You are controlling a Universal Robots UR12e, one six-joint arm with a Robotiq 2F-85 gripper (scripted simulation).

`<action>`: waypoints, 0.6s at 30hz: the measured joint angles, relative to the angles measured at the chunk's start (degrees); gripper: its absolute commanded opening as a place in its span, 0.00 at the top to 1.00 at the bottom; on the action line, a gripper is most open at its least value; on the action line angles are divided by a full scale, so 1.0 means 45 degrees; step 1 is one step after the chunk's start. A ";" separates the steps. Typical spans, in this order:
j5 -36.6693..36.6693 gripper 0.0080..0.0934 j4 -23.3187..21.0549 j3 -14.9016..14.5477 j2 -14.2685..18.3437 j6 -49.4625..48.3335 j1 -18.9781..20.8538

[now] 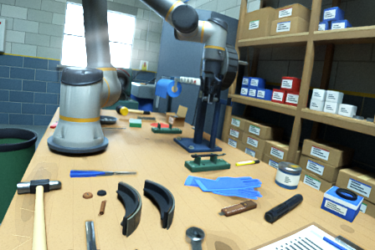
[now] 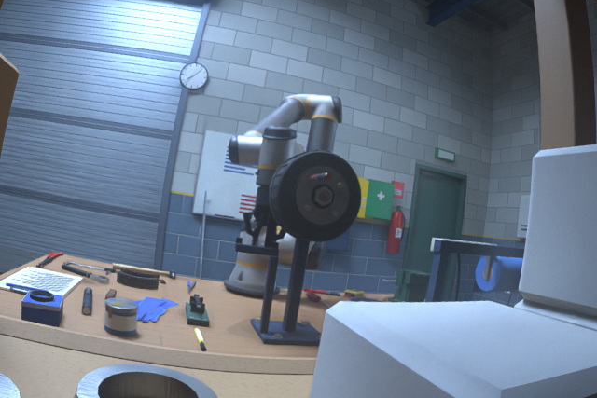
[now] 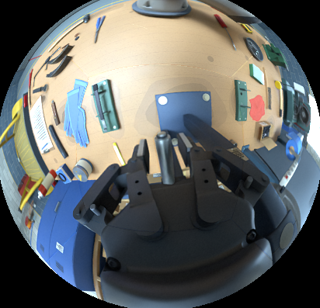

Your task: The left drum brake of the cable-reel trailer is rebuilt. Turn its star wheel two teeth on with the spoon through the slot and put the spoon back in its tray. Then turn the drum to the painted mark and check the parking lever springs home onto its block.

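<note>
A grey metal lever (image 3: 166,159) stands between the fingers of my gripper (image 3: 167,153), which is partly closed around it without gripping it, behind the drum brake (image 2: 314,195) on its blue stand (image 1: 200,136). From the wrist camera the lever points down toward the stand's blue base plate (image 3: 182,104). The drum's face carries a red mark (image 2: 320,175) near the top. The spoon (image 1: 208,155) lies in its green tray (image 1: 207,164) on the bench in front of the stand. My gripper (image 1: 208,94) is at the back of the drum, partly hidden by the stand.
Shelving with boxes (image 1: 305,77) stands right of the stand. On the bench lie blue gloves (image 1: 228,185), two brake shoes (image 1: 144,203), a hammer (image 1: 38,203), a tin (image 1: 288,174), a yellow marker (image 1: 247,162) and a second green tray (image 1: 166,129).
</note>
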 measured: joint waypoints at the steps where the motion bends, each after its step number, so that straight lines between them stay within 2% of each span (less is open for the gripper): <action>1: 0.0000 0.58 0.0000 0.0000 0.0000 0.0000 0.0000; 8: 0.0000 0.59 0.0000 0.0000 0.0000 0.0000 0.0000; 18: 0.0000 0.82 0.0000 0.0000 0.0000 0.0000 0.0000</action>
